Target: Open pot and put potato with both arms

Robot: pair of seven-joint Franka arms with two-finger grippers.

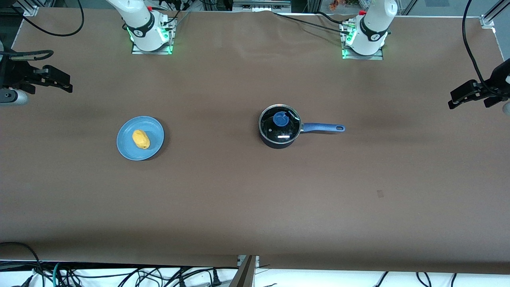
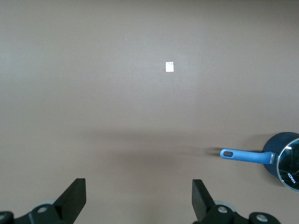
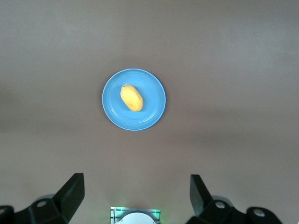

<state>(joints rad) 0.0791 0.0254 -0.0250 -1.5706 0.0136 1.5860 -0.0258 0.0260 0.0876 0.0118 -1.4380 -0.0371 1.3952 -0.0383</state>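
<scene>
Front view: a brown table [image 1: 255, 199] with both arm bases along its top edge and the saucepan as the landmark near the middle.
Right gripper: the right gripper [image 3: 135, 193] hangs high over the table at the right arm's end, well apart from the saucepan; its two black fingers [image 3: 70, 193] stand wide apart with nothing between them.
Right arm: white, rising from its base [image 1: 151, 38]; it waits.
Plate: a flat light-blue plate [image 1: 153, 133] lies toward the right arm's end of the table from the saucepan, well apart from it and slightly nearer to the front camera.
Potato: the yellow-orange potato [image 1: 141, 139] lies on the plate, near its middle, untouched.
Saucepan: the black saucepan [image 1: 279, 142] stands upright on the table, clear of both grippers.
Lid: the glass lid [image 1: 279, 131] with a metal rim sits on the saucepan, closing it; its blue knob [image 1: 281, 118] is on top.
Handle: the blue handle [image 1: 322, 127] points straight from the saucepan toward the left arm's end of the table.
Left arm: white, rising from its base [image 1: 364, 40]; it waits too.
Left gripper: the left gripper [image 2: 138, 200] hangs high over bare table toward the left arm's end, well apart from the saucepan's handle; its fingers [image 2: 72, 198] are spread wide and hold nothing.
</scene>
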